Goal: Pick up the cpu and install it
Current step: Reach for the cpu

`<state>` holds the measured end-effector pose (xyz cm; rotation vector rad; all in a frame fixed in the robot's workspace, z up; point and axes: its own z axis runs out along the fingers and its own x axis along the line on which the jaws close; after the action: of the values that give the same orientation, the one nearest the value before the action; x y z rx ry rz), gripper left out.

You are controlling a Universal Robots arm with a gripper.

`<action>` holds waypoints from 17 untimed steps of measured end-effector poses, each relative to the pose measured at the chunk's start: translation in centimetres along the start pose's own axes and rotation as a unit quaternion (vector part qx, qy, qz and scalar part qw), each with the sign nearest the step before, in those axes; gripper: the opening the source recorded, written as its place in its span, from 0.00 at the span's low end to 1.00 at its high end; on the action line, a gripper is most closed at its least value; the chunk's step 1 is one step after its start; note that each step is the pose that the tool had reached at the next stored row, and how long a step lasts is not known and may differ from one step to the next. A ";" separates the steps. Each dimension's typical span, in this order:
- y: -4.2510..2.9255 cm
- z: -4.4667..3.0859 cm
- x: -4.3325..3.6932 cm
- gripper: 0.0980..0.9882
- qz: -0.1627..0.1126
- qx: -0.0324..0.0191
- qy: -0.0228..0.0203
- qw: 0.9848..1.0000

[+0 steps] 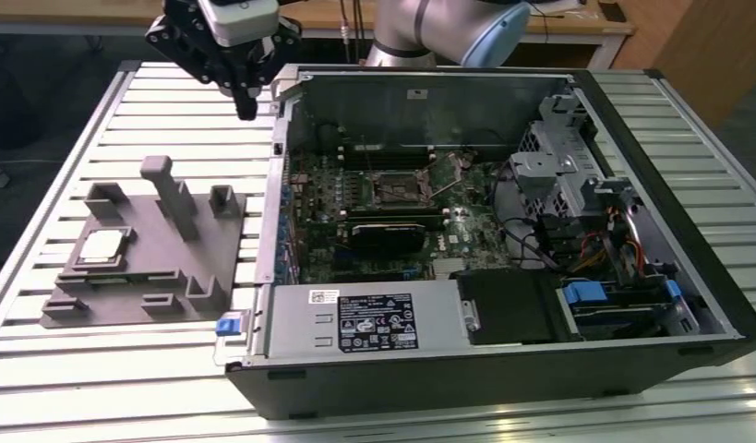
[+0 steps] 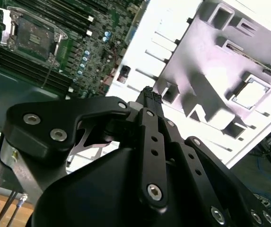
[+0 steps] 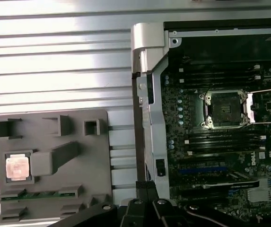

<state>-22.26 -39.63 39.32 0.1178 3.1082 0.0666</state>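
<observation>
Up front in the exterior view, an open computer case (image 1: 476, 378) on its side on the slatted table (image 1: 131, 369), power supply (image 1: 353, 318) along the near wall. Just beside it, toward the exterior view's left, the grey tray (image 1: 119, 309) with its upright blocks. And there, the cpu (image 1: 102, 245): silver top up, flat in a square pocket of that tray, untouched. Same story in the first wrist view, cpu (image 3: 17, 167) seated in the tray (image 3: 78, 165).

Further in, green motherboard (image 1: 329, 203), socket (image 1: 396, 187) with its dark centre exposed.

Farthest back, the gripper (image 1: 246, 109), up in the air near the case's far corner, well apart from tray and cpu. Fingers pressed together, gripping nothing.
</observation>
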 end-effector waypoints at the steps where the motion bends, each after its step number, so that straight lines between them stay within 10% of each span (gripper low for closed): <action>1: -0.02 -0.01 0.22 0.01 0.000 0.000 0.000 1.000; 17: -0.26 -0.11 3.52 0.01 0.000 0.000 0.000 1.000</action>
<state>-25.79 -39.63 39.32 0.1177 3.1083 0.0678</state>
